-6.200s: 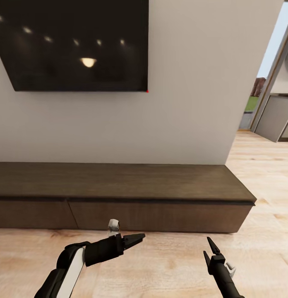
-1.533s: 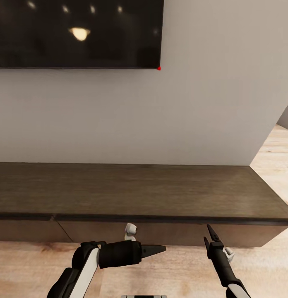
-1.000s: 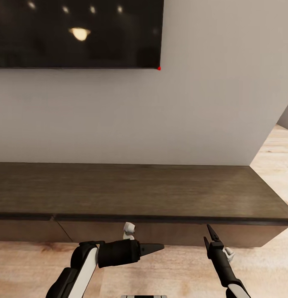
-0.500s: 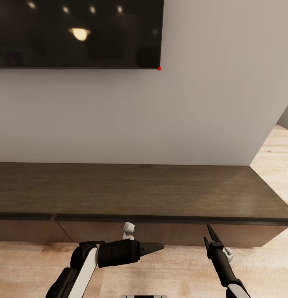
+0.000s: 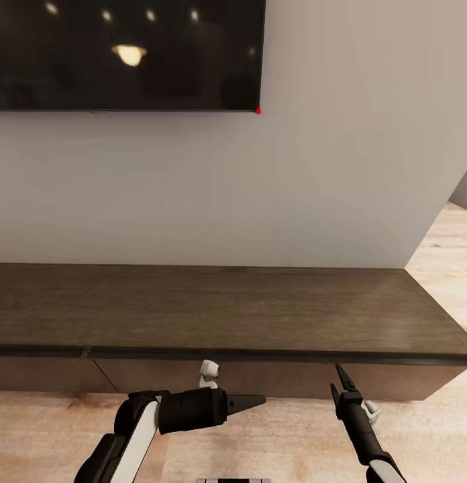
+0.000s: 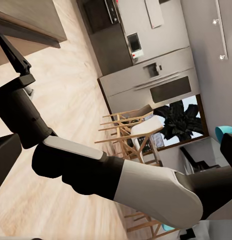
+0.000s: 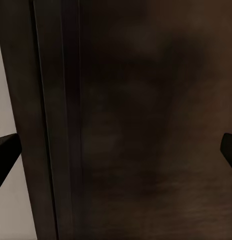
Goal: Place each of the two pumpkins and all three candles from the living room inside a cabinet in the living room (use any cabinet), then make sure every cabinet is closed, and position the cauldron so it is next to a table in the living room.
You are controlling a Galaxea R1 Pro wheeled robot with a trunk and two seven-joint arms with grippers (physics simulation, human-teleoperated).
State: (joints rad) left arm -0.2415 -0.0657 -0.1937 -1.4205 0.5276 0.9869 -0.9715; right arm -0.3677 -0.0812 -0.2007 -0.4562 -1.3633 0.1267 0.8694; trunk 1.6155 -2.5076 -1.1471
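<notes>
The cabinet [image 5: 233, 305], a long low dark brown unit, runs along the wall in front of me, and its flat drawer fronts [image 5: 274, 380] sit flush. My left gripper [image 5: 250, 402] hovers over the floor just before the drawer fronts, pointing right; its fingertips [image 6: 7, 159] stand wide apart, open and empty. My right gripper [image 5: 337, 381] points at the drawer front from a short way off. The dark wood [image 7: 146, 125] shows close up between its spread fingertips [image 7: 6, 150], open and empty. The pumpkins, candles, cauldron and table are out of view.
A big black screen [image 5: 126, 54] hangs on the pale wall above the cabinet. Light wood floor [image 5: 435, 429] runs past the wall's corner at the right. To my right, in the left wrist view, are grey kitchen units [image 6: 146, 85], wooden chairs [image 6: 131, 127] and a plant [image 6: 181, 120].
Over six seconds the view has closed in on the cabinet and shifted slightly left along it. In the last second the left gripper eased slightly left; the right arm has held still.
</notes>
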